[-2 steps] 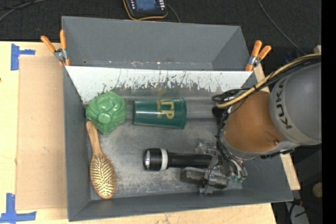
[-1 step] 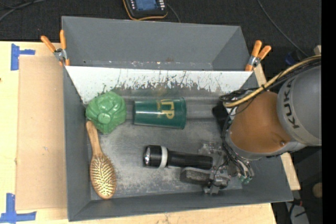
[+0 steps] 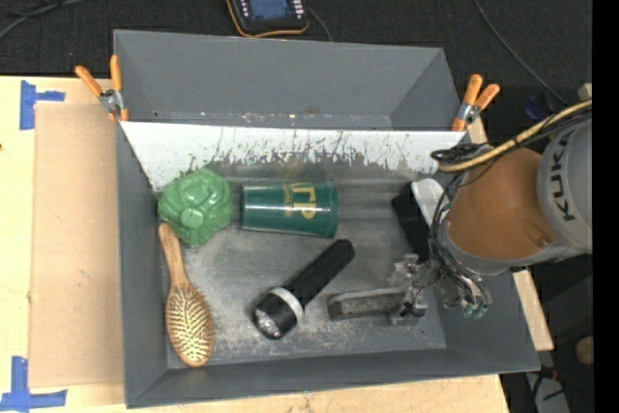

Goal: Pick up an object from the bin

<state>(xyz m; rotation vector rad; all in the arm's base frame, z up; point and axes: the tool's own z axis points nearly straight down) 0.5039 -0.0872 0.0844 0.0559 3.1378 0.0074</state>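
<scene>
My gripper (image 3: 412, 291) is low in the bin's right front part, under the orange cover. The flat dark grey bar (image 3: 360, 305) reaching left is one of its fingers. Whether it grips anything is hidden. A black flashlight (image 3: 304, 288) lies slanted just left of the bar, its lens towards the front. A black oblong thing (image 3: 408, 220) lies behind the gripper by the right wall, with a white piece (image 3: 426, 192) beside it.
A dark green can (image 3: 289, 210) lies on its side at the back middle. A green lumpy toy (image 3: 196, 206) sits left of it. A wooden hairbrush (image 3: 184, 305) lies along the left wall. The arm comes in over the right rim.
</scene>
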